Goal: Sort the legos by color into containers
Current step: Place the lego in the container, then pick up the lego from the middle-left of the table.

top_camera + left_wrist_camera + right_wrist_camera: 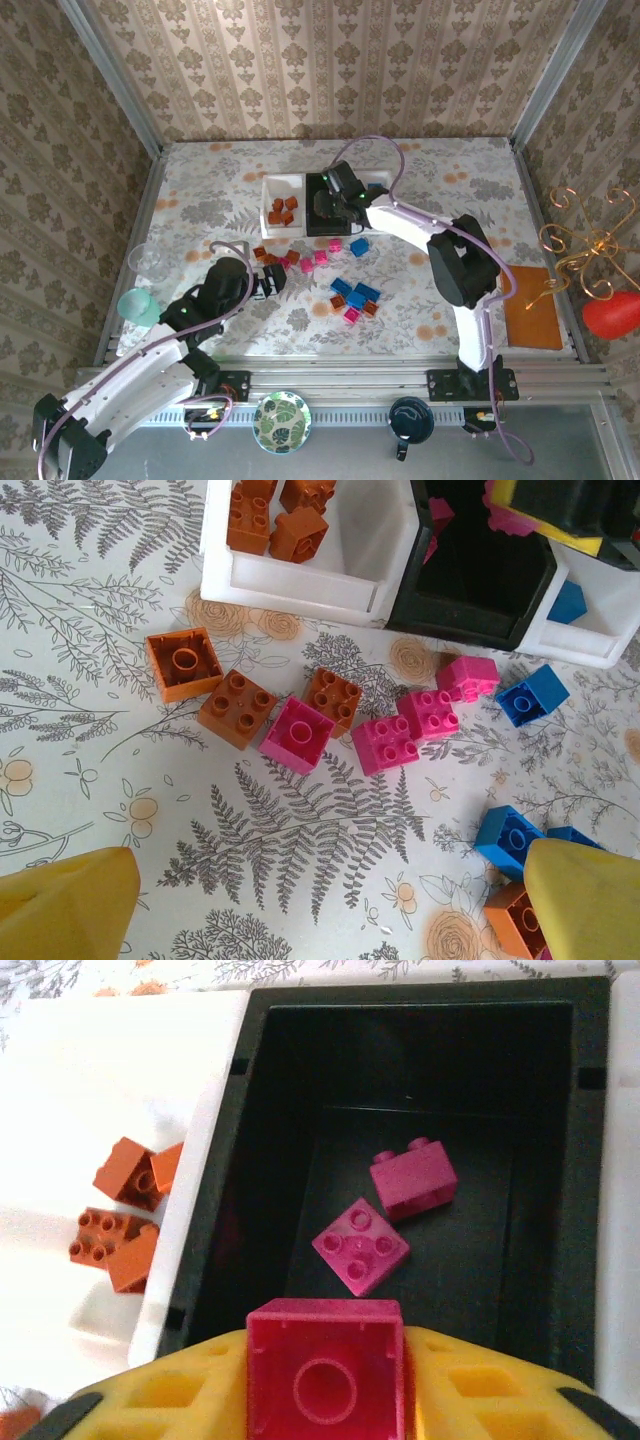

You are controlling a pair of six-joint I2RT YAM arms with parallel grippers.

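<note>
**A:** How far along is the sort?

**B:** Under way, but I'd judge less than half done. A magenta brick point(325, 1372) sits pinched between the yellow fingers point(170, 1395) of the right gripper point(336, 203). It hangs above the black tray point(228, 1210), which lies toward the far edge of the table point(470, 190), about midway along it. Two magenta bricks point(360, 1245) lie inside that tray. The left white tray point(110, 1070) holds several orange bricks point(128, 1175).

**A:** And what remains?

**B:** A scatter of loose bricks point(385, 743) in all three colours on the middle of the table, between the trays and the near edge. The left gripper point(268, 281) hovers at that scatter with its jaws wide apart, holding nothing.

**A:** Do the views differ?

**B:** The right wrist camera looks straight into the black tray and gives the count there, whereas from overhead the arm covers it. The left wrist camera shows a blue brick point(567, 602) in the right white tray point(590, 645). It also shows which loose bricks lie studs up and which lie hollow side up.
</note>
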